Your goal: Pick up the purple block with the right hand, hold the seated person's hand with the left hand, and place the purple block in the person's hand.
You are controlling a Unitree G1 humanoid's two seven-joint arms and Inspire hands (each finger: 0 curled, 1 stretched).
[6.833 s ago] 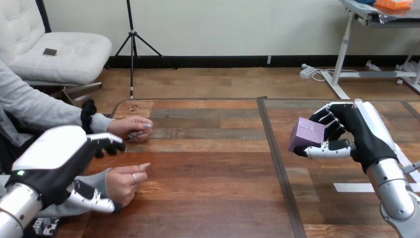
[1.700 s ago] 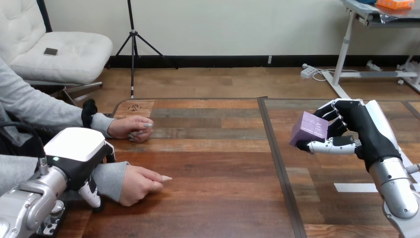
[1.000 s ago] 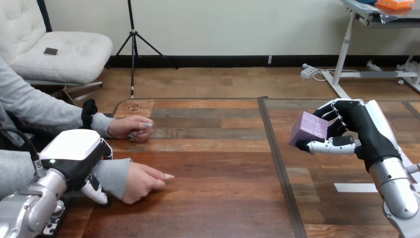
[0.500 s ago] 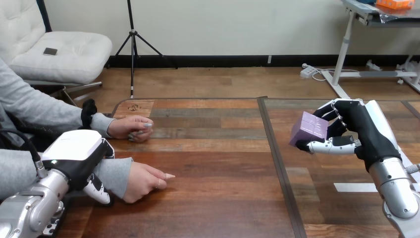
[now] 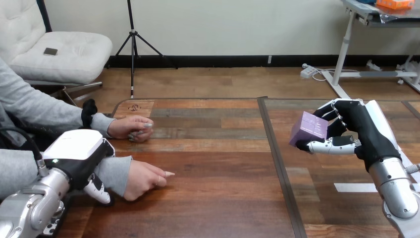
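The left hand [image 5: 74, 157] clasps the person's wrist [image 5: 118, 173]; the right hand [image 5: 365, 130] holds the purple block [image 5: 309, 128].
The left hand arches over the sleeved wrist, with its thumb curled at the near side. Far right, fingers and thumb pinch the block above the table [image 5: 213, 163].

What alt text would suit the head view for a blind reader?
The robot's right hand holds a purple block above the wooden table. At lower left, its left hand clasps the sleeved wrist of a person's hand resting there.
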